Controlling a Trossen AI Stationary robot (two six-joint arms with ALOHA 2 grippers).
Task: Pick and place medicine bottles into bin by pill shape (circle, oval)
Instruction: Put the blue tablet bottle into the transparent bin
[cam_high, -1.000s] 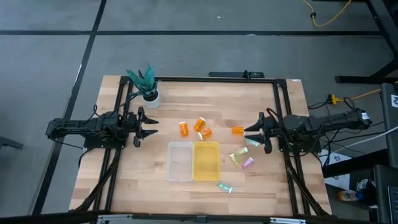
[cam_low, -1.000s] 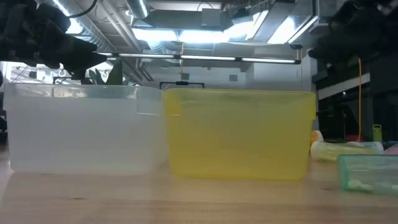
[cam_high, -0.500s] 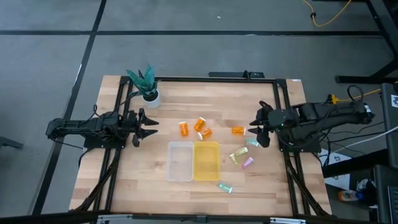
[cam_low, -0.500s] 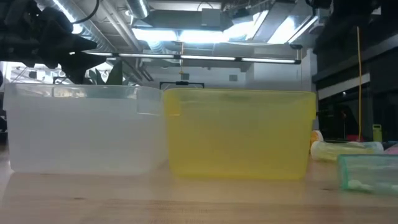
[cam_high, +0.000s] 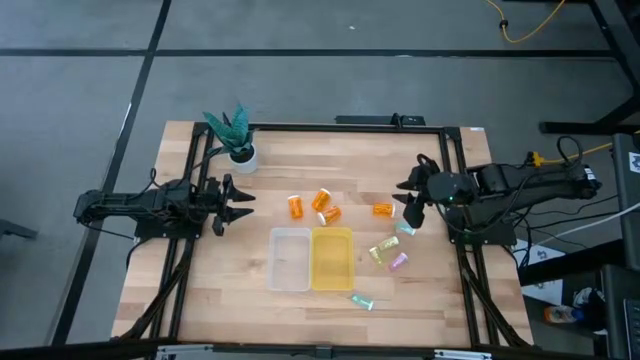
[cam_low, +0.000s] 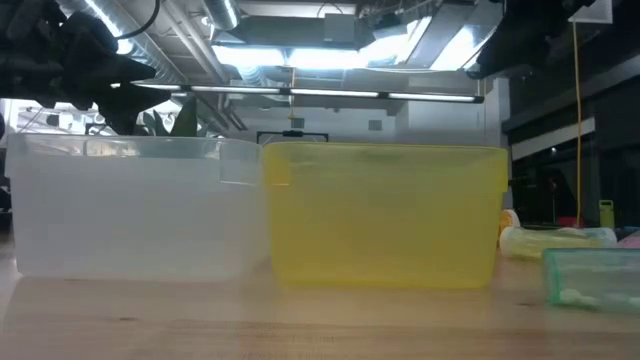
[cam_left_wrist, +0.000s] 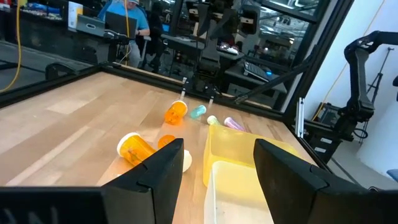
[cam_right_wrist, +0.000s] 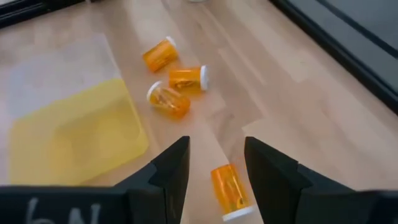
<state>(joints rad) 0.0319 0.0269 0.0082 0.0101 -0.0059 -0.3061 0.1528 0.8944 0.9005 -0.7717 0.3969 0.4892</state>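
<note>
Three orange bottles with white caps (cam_high: 321, 205) lie on their sides beyond the bins, and a fourth orange bottle (cam_high: 383, 209) lies apart to their right. A teal vial (cam_high: 405, 229), a yellow-green vial (cam_high: 378, 250) and a purple vial (cam_high: 398, 262) lie right of the yellow bin. Another teal vial (cam_high: 362, 301) lies near the front edge. My right gripper (cam_high: 408, 205) is open and empty above the table beside the lone orange bottle (cam_right_wrist: 229, 190), which shows between its fingers (cam_right_wrist: 267, 168) without touching them. My left gripper (cam_high: 240, 205) is open and empty at the table's left.
A clear bin (cam_high: 290, 259) and a yellow bin (cam_high: 332, 258) stand side by side at the table's middle front. A white pot with a green plant (cam_high: 237, 140) stands at the far left. Black frame rails (cam_high: 455, 190) run along the table's sides.
My right gripper has risen and gone a little toward the table's far and left edges, away from the lone orange bottle, tipping to point more downward. The bottles and bins have stayed where they were.
</note>
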